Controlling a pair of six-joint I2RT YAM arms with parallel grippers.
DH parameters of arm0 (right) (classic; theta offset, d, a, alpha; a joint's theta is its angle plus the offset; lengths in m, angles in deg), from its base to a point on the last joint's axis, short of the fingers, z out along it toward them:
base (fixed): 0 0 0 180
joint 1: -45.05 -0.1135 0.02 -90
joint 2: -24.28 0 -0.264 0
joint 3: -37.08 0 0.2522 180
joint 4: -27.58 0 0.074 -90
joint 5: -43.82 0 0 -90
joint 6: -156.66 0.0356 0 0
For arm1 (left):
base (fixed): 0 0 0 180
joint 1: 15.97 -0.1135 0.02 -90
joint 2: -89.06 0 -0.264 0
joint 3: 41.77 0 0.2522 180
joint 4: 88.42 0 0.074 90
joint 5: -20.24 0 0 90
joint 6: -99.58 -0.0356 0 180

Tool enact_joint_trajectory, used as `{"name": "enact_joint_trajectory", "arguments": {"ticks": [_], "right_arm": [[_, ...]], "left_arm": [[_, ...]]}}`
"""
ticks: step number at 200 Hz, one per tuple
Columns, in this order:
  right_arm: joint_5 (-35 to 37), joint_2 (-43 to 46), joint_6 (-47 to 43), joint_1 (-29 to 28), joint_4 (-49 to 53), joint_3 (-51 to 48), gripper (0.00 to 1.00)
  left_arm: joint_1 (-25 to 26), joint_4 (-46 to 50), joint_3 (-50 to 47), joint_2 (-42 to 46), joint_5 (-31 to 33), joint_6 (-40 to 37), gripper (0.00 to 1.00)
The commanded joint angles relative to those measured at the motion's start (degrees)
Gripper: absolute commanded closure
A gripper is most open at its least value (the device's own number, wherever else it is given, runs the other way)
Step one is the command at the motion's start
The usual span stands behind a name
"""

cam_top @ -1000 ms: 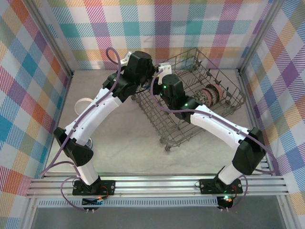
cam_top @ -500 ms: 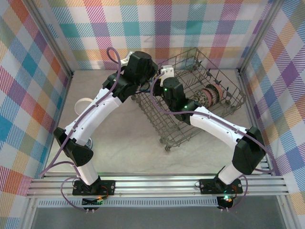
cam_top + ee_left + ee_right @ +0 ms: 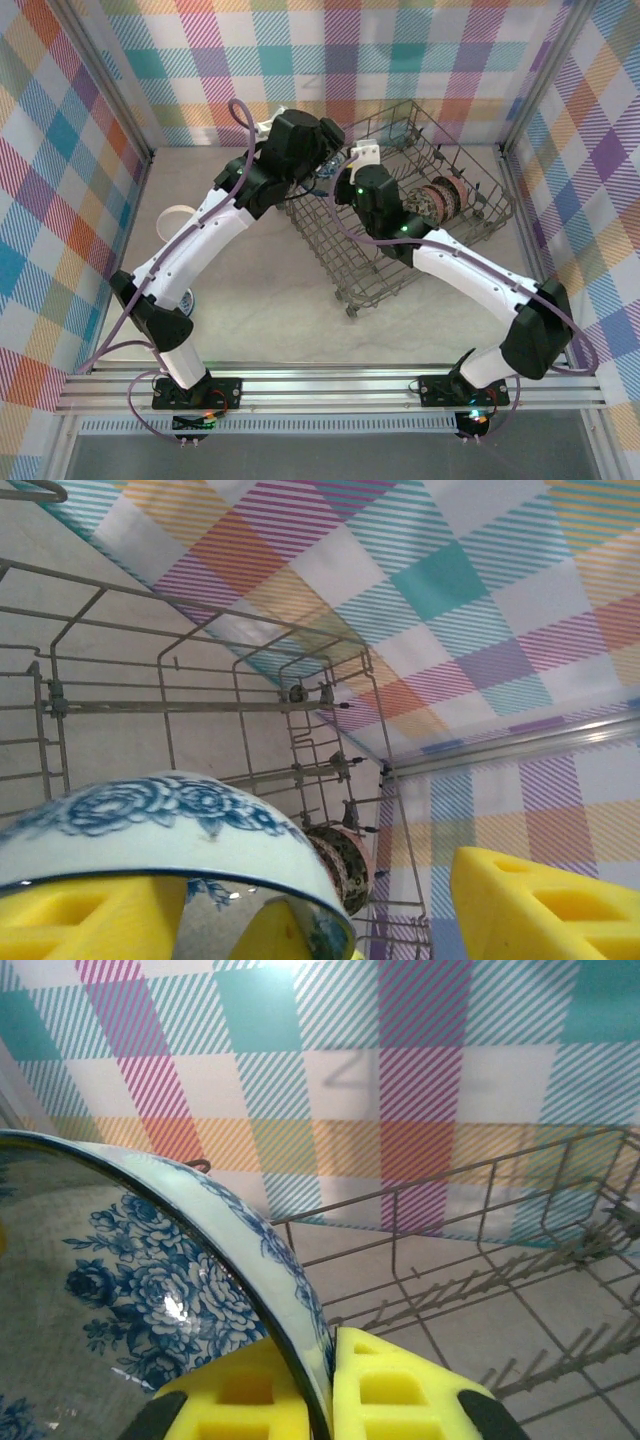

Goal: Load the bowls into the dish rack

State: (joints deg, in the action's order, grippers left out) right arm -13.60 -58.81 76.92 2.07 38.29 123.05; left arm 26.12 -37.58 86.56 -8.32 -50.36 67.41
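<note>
A blue-patterned bowl [image 3: 130, 1280] with a floral inside is clamped by its rim between the yellow pads of my right gripper [image 3: 332, 1380], which is shut on it. In the left wrist view the same bowl [image 3: 170, 825] lies against one yellow pad, with the other pad [image 3: 540, 900] far off to the right. My left gripper [image 3: 320, 920] is open. From above, both grippers meet over the far-left side of the grey wire dish rack [image 3: 440, 250], the left gripper [image 3: 328, 158] beside the right gripper [image 3: 358, 165]. Dark patterned bowls [image 3: 435, 200] stand on edge in the rack.
A white bowl [image 3: 172, 215] lies on the table at the left, and another bowl [image 3: 188, 298] shows partly under the left arm. The rack's tall gridded sides [image 3: 300, 695] and upright tines [image 3: 480, 1250] stand close to both grippers. Plaid walls enclose the table.
The right wrist has shifted a little to the right, over the rack's far-left side. The right arm has stretched further over the rack.
</note>
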Motion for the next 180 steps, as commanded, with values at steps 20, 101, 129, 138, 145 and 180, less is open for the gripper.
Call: {"name": "enact_joint_trajectory", "arguments": {"ticks": [20,101,129,138,145,180], "right_arm": [[6.2,4.6,0.7,3.5,5.5,0.1,1.0],[19.9,7.9,-1.1,10.6,21.2,0.4,1.0],[25.5,8.2,-6.1,12.7,23.2,-0.7,1.0],[27.1,7.8,-8.9,13.0,22.9,-0.8,1.0],[28.3,7.5,-11.0,13.1,22.5,-0.9,1.0],[32.9,4.8,-20.2,13.2,19.6,-1.7,1.0]], "left_arm": [[-1.9,-0.7,0.2,4.9,4.5,-6.0,0.15],[-15.9,0.1,-9.6,5.8,-13.1,-15.1,0.11],[-19.4,-1.9,-14.7,6.2,-21.0,-19.2,0.14],[-20.3,-2.1,-15.8,6.4,-23.0,-20.6,0.16],[-20.9,-2.1,-16.7,6.5,-24.1,-21.6,0.17],[-23.5,-4.1,-20.8,6.9,-30.8,-26.7,0.21]]}}
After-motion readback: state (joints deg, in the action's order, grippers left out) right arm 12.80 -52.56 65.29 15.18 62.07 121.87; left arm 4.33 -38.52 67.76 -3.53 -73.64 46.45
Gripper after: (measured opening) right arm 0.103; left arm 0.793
